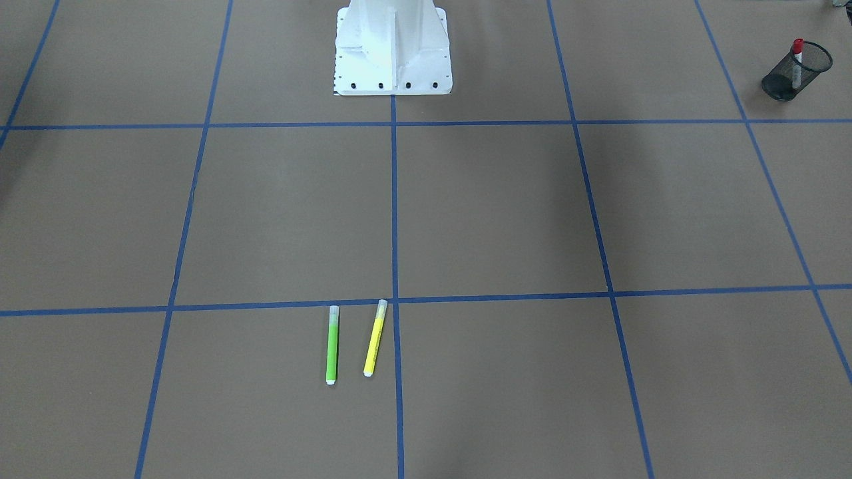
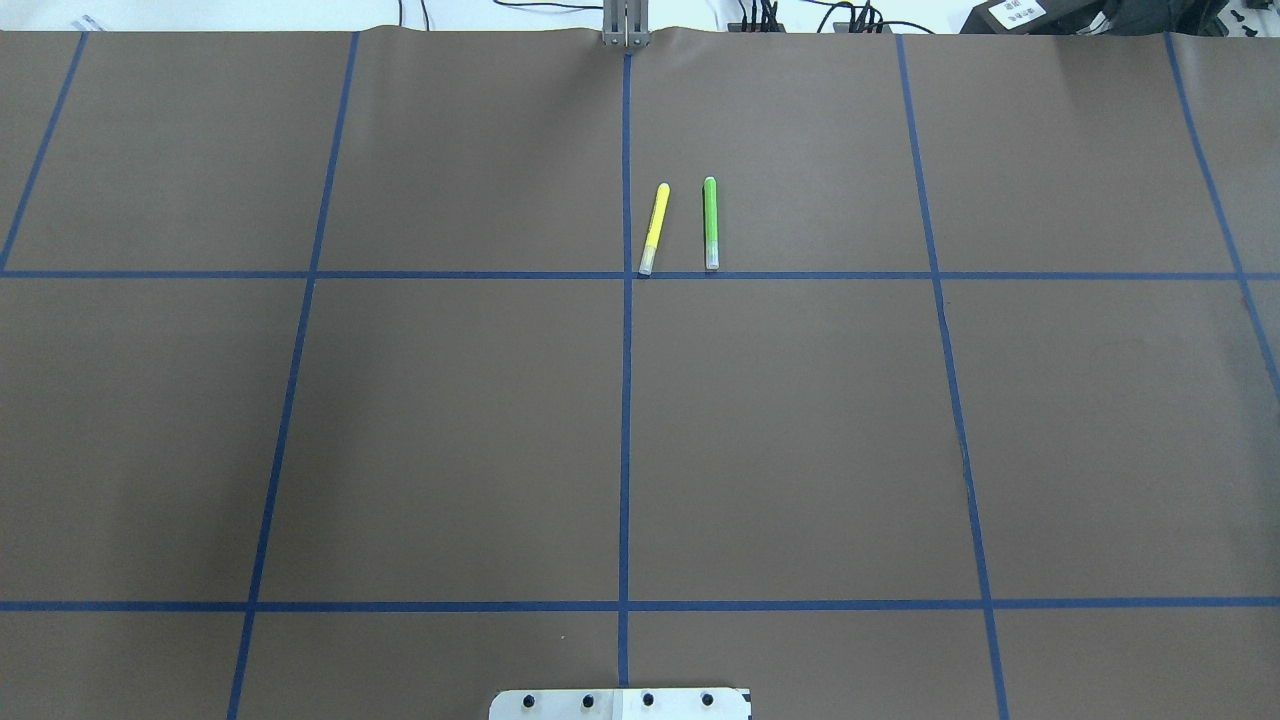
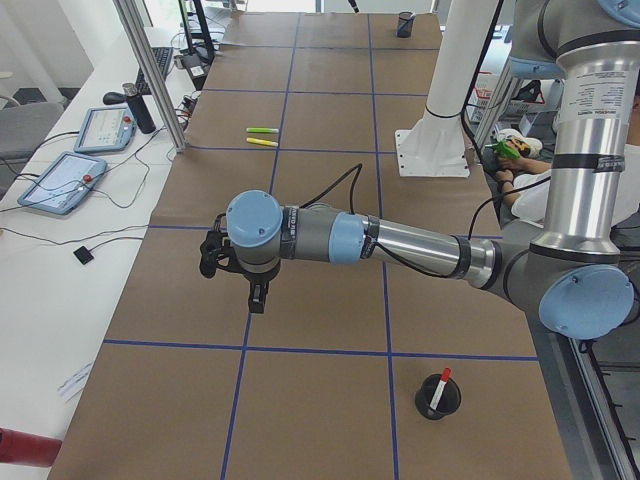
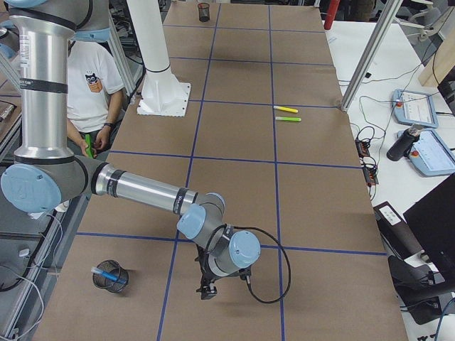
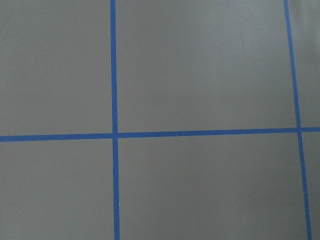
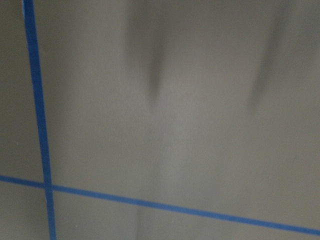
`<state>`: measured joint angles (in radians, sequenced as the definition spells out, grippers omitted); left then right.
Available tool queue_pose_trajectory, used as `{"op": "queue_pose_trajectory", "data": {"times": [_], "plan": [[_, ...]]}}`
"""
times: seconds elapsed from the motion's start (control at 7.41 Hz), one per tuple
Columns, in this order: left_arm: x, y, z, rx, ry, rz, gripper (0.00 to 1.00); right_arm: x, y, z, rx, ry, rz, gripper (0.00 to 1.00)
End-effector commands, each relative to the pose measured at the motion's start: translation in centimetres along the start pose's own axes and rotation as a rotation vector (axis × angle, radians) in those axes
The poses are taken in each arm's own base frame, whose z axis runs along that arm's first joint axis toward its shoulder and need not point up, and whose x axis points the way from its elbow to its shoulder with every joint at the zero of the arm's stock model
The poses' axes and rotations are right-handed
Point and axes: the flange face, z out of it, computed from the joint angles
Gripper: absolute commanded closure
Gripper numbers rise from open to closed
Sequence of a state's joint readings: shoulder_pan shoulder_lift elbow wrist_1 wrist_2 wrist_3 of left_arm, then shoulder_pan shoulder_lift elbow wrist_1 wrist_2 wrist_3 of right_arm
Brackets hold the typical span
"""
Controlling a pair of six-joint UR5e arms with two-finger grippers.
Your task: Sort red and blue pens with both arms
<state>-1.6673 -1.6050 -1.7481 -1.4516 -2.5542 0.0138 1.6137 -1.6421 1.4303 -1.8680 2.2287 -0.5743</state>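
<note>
Brown paper gridded with blue tape covers the table (image 2: 450, 430). Over bare squares hang the left arm (image 3: 420, 245) and the right arm (image 4: 142, 190). Whether the left gripper (image 3: 258, 295) or the right gripper (image 4: 207, 290) is spread cannot be told. The red pen (image 1: 797, 48) stands in the left cup (image 1: 779, 83), the blue pen (image 4: 103, 271) in the right cup (image 4: 114, 283): sorting looks incomplete.

Robotics lab, brown table (image 2: 450, 430) gridded in blue tape (image 2: 625, 400), teach pendants (image 3: 60, 183), bolted pedestal (image 1: 393, 53)

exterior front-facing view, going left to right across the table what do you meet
green marker → yellow marker → black mesh cup with the red pen standing in it
</note>
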Motion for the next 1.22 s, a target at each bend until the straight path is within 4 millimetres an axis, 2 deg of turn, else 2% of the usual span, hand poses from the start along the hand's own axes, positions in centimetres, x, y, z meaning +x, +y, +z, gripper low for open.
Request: {"op": "queue_pose_trajectory", "data": {"times": [0.0,0.27,0.41,0.68,0.81,0.95,1.08], "plan": [[-0.1,0.2,0.2,-0.003,0.000,-0.002,0.00,-1.3,-3.3,-3.2,0.220,0.073,0.005,0.00],[0.3,-0.3,0.0,0.002,-0.001,0.000,0.00,-3.0,-4.6,-4.9,0.365,0.013,0.026,0.00],[0.9,-0.9,0.3,-0.008,-0.011,0.006,0.00,-4.3,-5.3,-6.5,0.437,0.014,0.046,0.00],[1.4,-2.2,1.0,-0.018,-0.115,0.039,0.00,-8.6,-6.9,-8.9,0.509,0.000,0.099,0.00],[0.4,-2.2,1.7,-0.034,-0.116,0.029,0.00,-11.3,-7.9,-9.5,0.513,0.000,0.089,0.00],[-0.2,-1.9,2.1,-0.042,-0.117,0.024,0.00,-13.1,-8.2,-10.1,0.523,0.003,0.085,0.00],[-0.3,-1.7,2.2,-0.044,-0.115,0.022,0.00,-13.7,-8.1,-10.7,0.533,0.005,0.075,0.00]]}}
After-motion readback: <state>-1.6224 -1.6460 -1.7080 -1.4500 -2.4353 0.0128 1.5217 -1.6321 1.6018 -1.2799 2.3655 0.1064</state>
